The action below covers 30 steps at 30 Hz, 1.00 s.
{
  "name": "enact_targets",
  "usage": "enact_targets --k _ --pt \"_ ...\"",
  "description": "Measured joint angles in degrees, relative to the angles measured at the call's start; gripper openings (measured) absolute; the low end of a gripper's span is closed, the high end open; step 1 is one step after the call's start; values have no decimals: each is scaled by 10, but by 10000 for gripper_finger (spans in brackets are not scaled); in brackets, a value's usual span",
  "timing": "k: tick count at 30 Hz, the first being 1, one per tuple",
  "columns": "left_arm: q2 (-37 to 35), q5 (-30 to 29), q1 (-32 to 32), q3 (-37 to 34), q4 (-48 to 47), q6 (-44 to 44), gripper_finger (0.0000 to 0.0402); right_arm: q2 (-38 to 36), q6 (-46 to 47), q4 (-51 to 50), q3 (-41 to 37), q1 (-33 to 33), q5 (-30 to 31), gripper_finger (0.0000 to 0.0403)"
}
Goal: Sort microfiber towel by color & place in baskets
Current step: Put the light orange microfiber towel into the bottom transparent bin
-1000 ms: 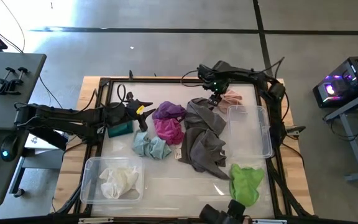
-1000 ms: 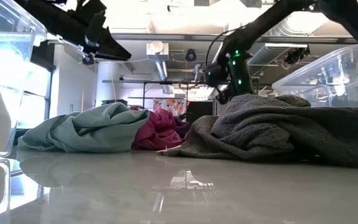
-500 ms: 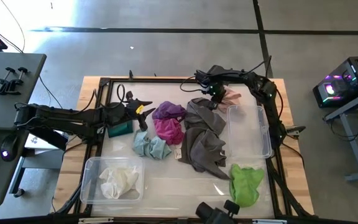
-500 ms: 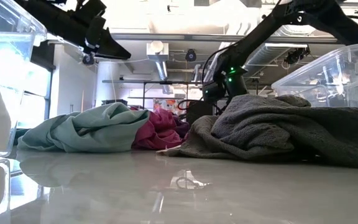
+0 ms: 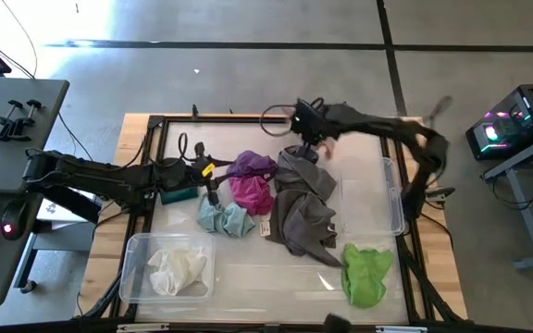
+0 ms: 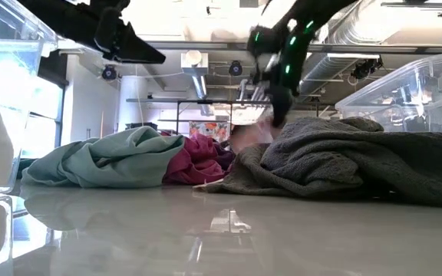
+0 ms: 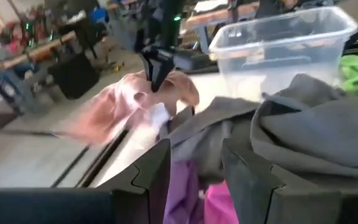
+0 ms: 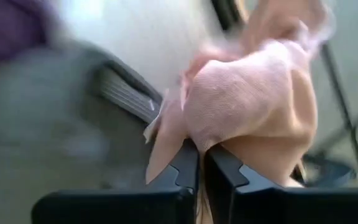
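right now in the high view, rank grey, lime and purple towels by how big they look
1. grey towel, clearly largest
2. lime towel
3. purple towel, only slightly smaller than the lime; part may be hidden under neighbours, so that order is unsure

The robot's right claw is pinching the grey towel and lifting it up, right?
Not quite. The right gripper is pinching the pink towel, not the grey towel, and lifting it. The right wrist view shows pink cloth clamped between its fingers; the grey one lies on the table.

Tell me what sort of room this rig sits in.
Probably a robotics lab or workshop: bare concrete floor, exposed ceiling ducts, a lit computer tower on a side bench, and other workbenches in the background.
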Motion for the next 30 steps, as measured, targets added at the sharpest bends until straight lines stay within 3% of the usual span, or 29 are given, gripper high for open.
enact_targets --k 3,7,11,14,17,19,27,30 --pt "18 0 -15 0 55 33 133 -98 -41 135 -114 33 3 10" --pt "56 9 -31 0 146 81 133 -209 -6 419 -296 70 -37 11" --pt "108 75 -32 0 251 113 133 -245 9 701 -440 108 -130 11" --pt "156 161 -32 1 331 147 133 -235 8 850 -491 135 -147 11" --pt "209 255 -32 17 401 214 136 -214 7 894 -502 157 -147 11" --pt "243 271 -33 35 423 241 145 -204 7 898 -497 165 -152 11" --pt "334 127 -24 125 409 243 213 -182 11 915 -478 198 -213 12" --pt "344 107 -25 144 401 252 231 -182 0 932 -478 212 -214 12"
